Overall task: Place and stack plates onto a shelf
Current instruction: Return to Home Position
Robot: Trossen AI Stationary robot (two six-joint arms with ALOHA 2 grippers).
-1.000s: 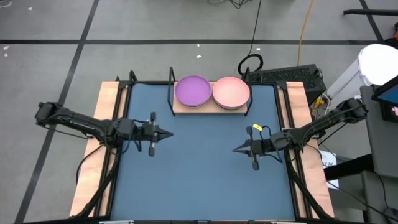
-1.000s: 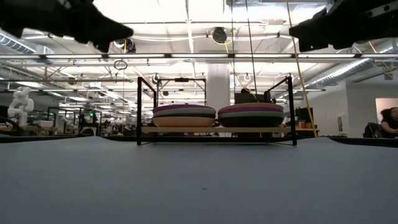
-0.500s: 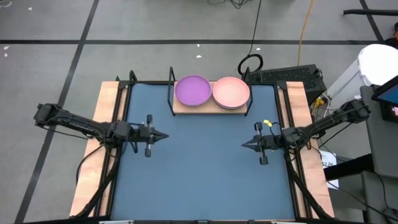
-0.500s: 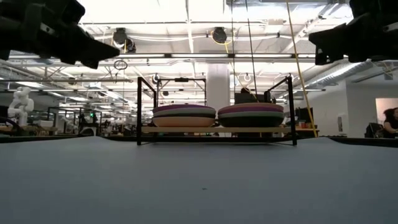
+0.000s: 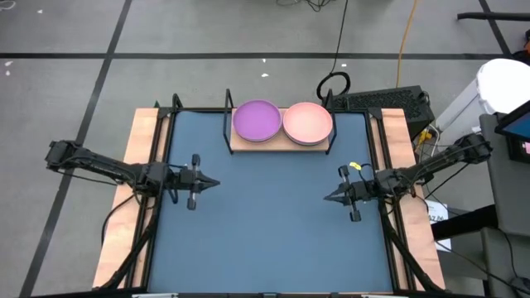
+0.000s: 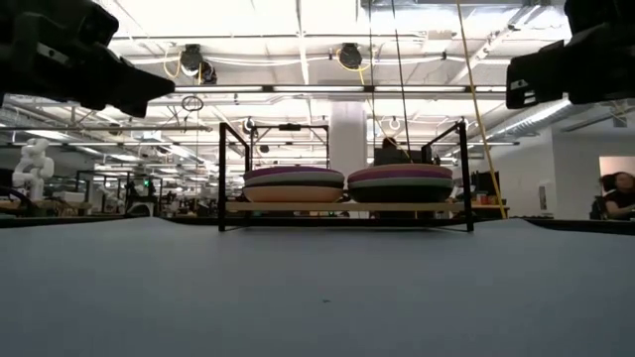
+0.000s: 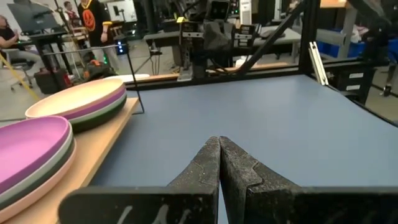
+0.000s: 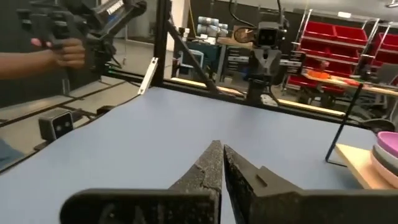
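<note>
Plates (image 5: pixel 257 121) stacked on the shelf (image 5: pixel 242 147); left end effector (image 5: pixel 216 183) and right end effector (image 5: pixel 325 198) closed, empty, over the desk (image 5: pixel 265 236).

Top-down, the purple plate (image 5: pixel 257 121) and pink plate (image 5: pixel 308 122) hide every plate under them; down low, left arm (image 6: pixel 69 50) and right arm (image 6: pixel 585 59) run off the frame's upper corners, a person (image 6: pixel 617 190) clipped at the right edge

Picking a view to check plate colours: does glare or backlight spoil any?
Low view: bright ceiling lights glare above the shelf, leaving the plate stacks dim. High view: even light, no glare; purple plate and pink plate read plainly.
</note>
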